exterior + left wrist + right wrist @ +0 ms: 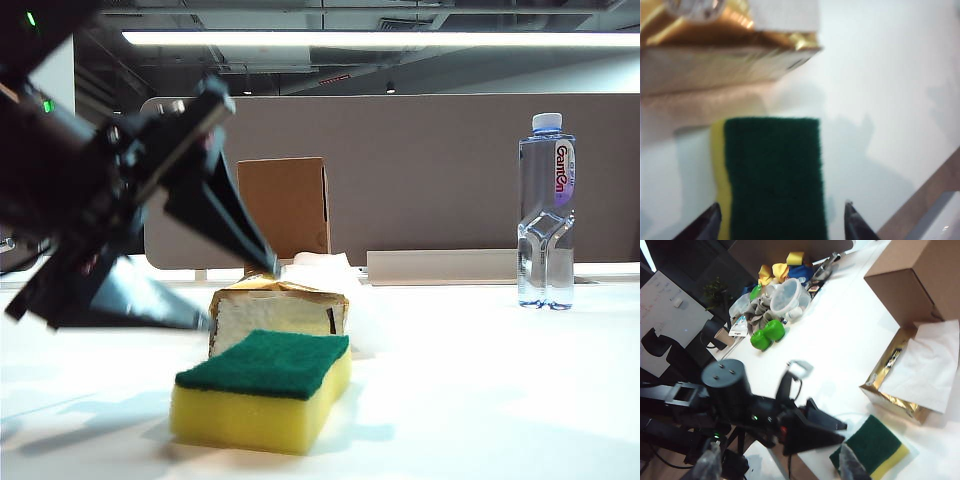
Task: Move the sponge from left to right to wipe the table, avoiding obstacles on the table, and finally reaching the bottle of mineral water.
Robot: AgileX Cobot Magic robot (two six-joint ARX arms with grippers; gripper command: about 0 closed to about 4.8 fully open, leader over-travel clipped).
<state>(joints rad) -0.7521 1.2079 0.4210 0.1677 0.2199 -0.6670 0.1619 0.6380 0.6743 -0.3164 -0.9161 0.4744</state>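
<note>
The sponge (265, 390) lies flat on the white table (500, 400), near the front and a bit left of the middle. Its dark green side faces up and its yellow side sits on the table. Nothing is holding it.

The left gripper (235, 285) hangs on the left side, up above the table and just left of the sponge. Its two black fingers (225, 215) are spread wide apart, with nothing between them. In the left wrist view the left gripper (781, 220) sits over one end of the sponge (772, 175), with one fingertip on each side of it, and the tips are not squeezing the sponge.

Just behind the sponge is the gold pack of tissues (280, 305), very close to it. A white sheet (320, 270) sticks out of the top. Farther back stands the brown cardboard box (285, 205), upright. The water bottle (547, 210) stands far off on the right, well away from the sponge.

The right gripper (780, 465) shows only in its own wrist view. Its two fingertips are blurry and far apart, with nothing held between them. From that view the sponge (875, 447) lies next to the tissue pack (900, 385), and the box (910, 280) is beyond it. A pile of colorful things (775, 295) sits at the far end of the table.
</note>
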